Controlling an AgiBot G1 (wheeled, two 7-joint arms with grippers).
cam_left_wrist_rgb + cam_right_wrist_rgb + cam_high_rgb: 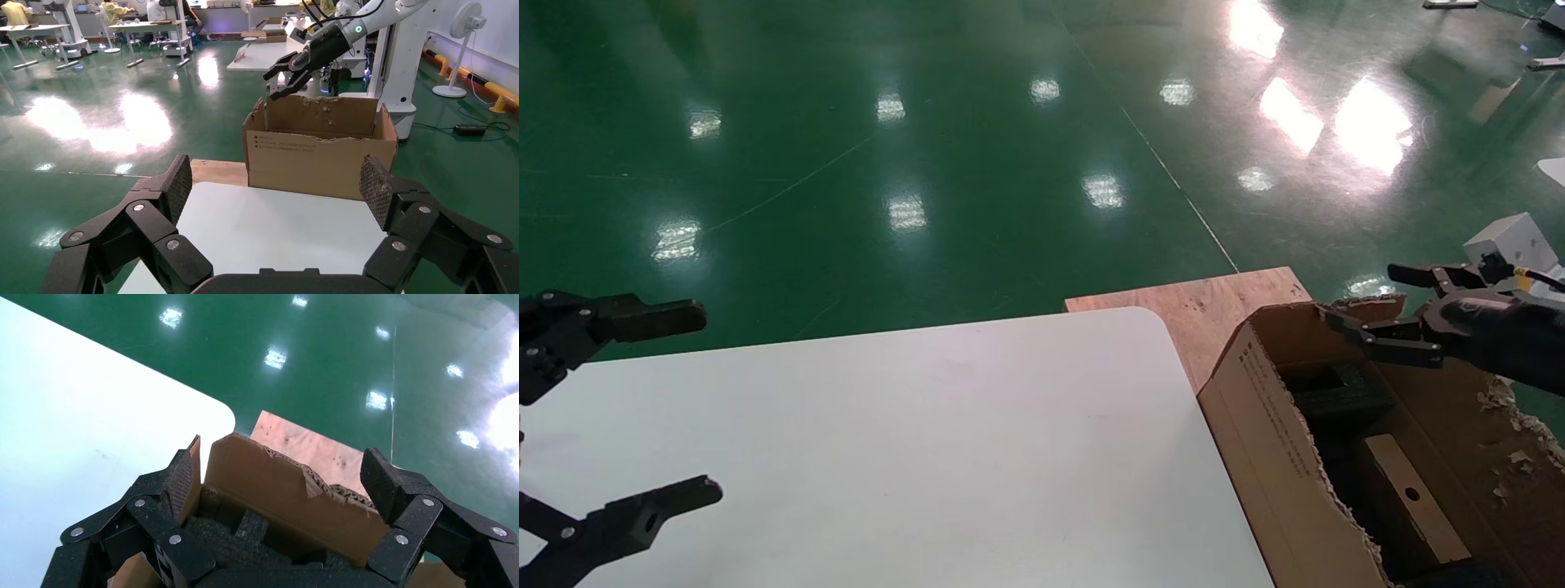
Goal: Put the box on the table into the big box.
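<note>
The box [1414, 500], small and flat with a round hole, lies inside the big box [1263, 425] beside black foam [1340, 396]. The big box stands right of the table [887, 441], its torn edges up. My right gripper [1365, 298] is open and empty, hovering over the big box's far end wall. In the right wrist view this gripper [278, 468] has its fingers either side of that wall [275, 496], with foam [238, 539] below. My left gripper [711, 402] is open and empty over the table's left side. The left wrist view shows it [275, 177] facing the big box [318, 156].
A brown plywood board [1214, 306] lies under the big box, past the table's far right corner. A white block [1508, 241] of my right arm shows at the far right. Glossy green floor [928, 163] surrounds the table. Cardboard crumbs [1516, 457] lie on the big box's right flap.
</note>
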